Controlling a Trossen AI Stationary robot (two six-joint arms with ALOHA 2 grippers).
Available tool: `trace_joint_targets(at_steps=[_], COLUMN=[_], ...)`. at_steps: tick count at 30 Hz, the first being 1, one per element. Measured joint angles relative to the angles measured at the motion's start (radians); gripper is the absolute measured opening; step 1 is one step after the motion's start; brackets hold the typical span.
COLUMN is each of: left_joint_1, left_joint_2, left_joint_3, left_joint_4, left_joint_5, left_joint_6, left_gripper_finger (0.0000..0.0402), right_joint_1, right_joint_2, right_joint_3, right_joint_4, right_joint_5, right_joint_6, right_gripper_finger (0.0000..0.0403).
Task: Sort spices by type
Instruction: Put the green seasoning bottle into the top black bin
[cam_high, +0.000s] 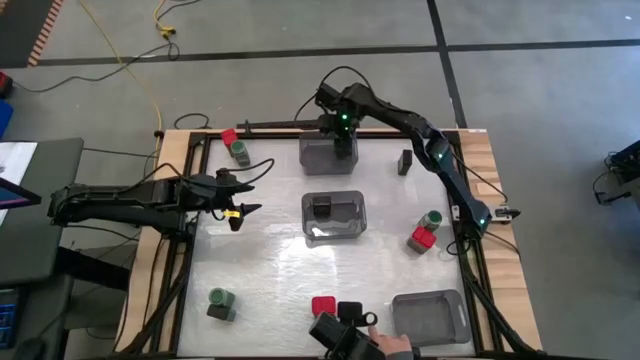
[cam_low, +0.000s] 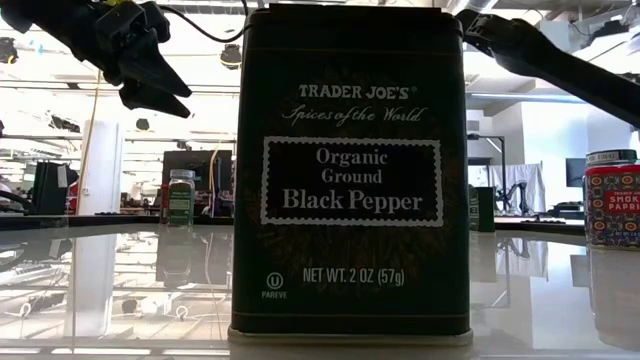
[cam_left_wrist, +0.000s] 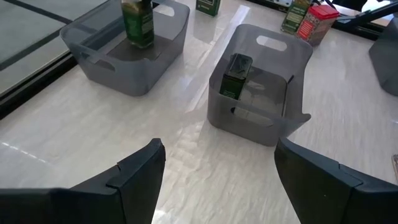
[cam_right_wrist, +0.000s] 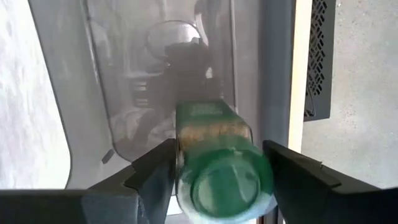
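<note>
Pale glossy table (cam_high: 270, 270) on grey floor (cam_high: 540, 110), holding grey bins (cam_high: 333, 216).

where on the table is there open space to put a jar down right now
The widest bare patch lies between the middle bin, the green-capped jar at the near left and the red-capped jar at the near edge. Another lies between the middle bin and the red and green pair. The near edge by the empty bin is crowded.

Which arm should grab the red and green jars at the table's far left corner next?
Left, probably. Its hand is open, empty, and near those jars. The right hand is over the far bin with a green-capped jar between its fingers.
</note>
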Motion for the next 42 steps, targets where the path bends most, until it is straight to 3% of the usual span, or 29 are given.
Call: trace_joint_targets(at_steps=[28,42], left_joint_1=[0.000,0.000], left_joint_2=[0.000,0.000], left_joint_3=[0.000,0.000], left_joint_4=[-0.006,-0.006], left_joint_5=[0.000,0.000], left_joint_6=[-0.002,-0.003], left_gripper_finger=[0.0290,0.0290], right_joint_1=[0.007,-0.011], right_joint_2=[-0.004,-0.125], right_joint_3=[0.022,0.020], right_joint_4=[0.064,0.070], right_joint_5=[0.000,-0.007], right_joint_6=[0.026,0.155], right_gripper_finger=[0.0266,0.0266])
